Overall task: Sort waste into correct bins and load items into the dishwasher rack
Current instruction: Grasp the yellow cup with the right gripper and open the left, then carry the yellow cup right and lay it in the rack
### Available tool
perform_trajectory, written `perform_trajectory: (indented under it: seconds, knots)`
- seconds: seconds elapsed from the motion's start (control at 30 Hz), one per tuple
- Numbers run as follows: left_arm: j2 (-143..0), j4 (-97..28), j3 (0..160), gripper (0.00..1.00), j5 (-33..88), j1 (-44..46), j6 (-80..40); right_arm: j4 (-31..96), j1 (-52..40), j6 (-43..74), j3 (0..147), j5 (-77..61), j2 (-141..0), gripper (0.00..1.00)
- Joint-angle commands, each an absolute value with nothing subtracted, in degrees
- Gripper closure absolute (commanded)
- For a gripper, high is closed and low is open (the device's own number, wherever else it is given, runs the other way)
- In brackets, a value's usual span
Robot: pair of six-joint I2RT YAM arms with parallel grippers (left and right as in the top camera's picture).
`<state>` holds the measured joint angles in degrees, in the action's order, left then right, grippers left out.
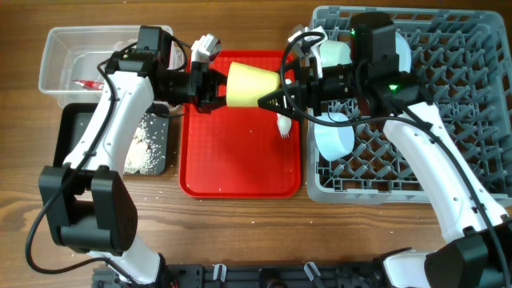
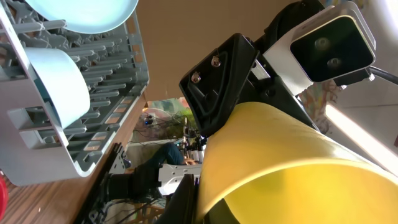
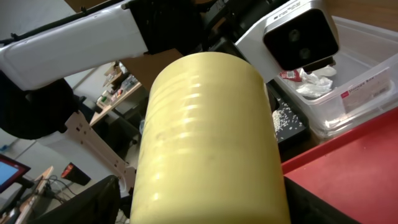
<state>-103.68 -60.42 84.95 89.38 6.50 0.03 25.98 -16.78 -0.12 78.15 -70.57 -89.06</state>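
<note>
cup: yellow cup (image 1: 250, 84) lies on its side in the air over the 12 o'clock end of the red tray (image 1: 240, 168).
left claw: left claw (image 1: 216, 86) at the cup's 9 o'clock, closed on its end.
right claw: right claw (image 1: 277, 90) at its 3 o'clock, jaws wide astride the cup; cannot tell if they press.
step: judged a handover toward the rack (image 1: 472, 104).
advice: right should clamp firmly before left releases.
pose: both forearms reach inward, wrists level, facing.
</note>
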Motion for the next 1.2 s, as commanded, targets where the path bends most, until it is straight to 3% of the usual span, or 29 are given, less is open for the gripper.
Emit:
perform_trajectory:
  seconds: [0.0, 0.33, 0.43, 0.57, 0.7, 0.83, 1.0, 1.17]
  knots:
    - [-102.80, -60.40, 85.73, 0.96, 89.54, 6.55, 1.32, 25.26, -17.82, -1.28, 78.26, -73.41, -89.69, 0.24]
    - [-102.80, -60.18, 85.73, 0.94, 89.52, 6.90, 1.32, 25.02, -17.82, -1.28, 78.26, -73.23, -89.69, 0.35]
    - [-102.80, -60.18, 85.73, 0.79, 89.52, 6.90, 1.30, 24.58, -17.69, -1.17, 78.26, -72.05, -89.69, 0.36]
    - [-102.80, -60.18, 85.73, 0.46, 89.52, 6.87, 1.30, 23.90, -16.05, 0.45, 78.26, -71.66, -89.69, 0.36]
    - [-102.80, -60.23, 85.73, 0.35, 89.52, 6.85, 1.28, 24.16, -11.68, 1.96, 78.26, -71.16, -89.67, 0.37]
    - [-102.80, -60.20, 85.73, 0.32, 89.38, 6.83, 1.28, 26.15, -6.52, 3.16, 78.26, -68.47, -89.62, 0.38]
    - [-102.80, -59.51, 85.73, 0.30, 82.76, 6.85, 1.30, 37.56, -0.10, 4.16, 78.28, -53.41, -87.46, 0.40]
    - [-102.80, -58.94, 85.73, 0.28, 58.81, 6.87, 1.28, 49.06, 0.62, 5.04, 78.72, -37.47, -81.34, 0.39]
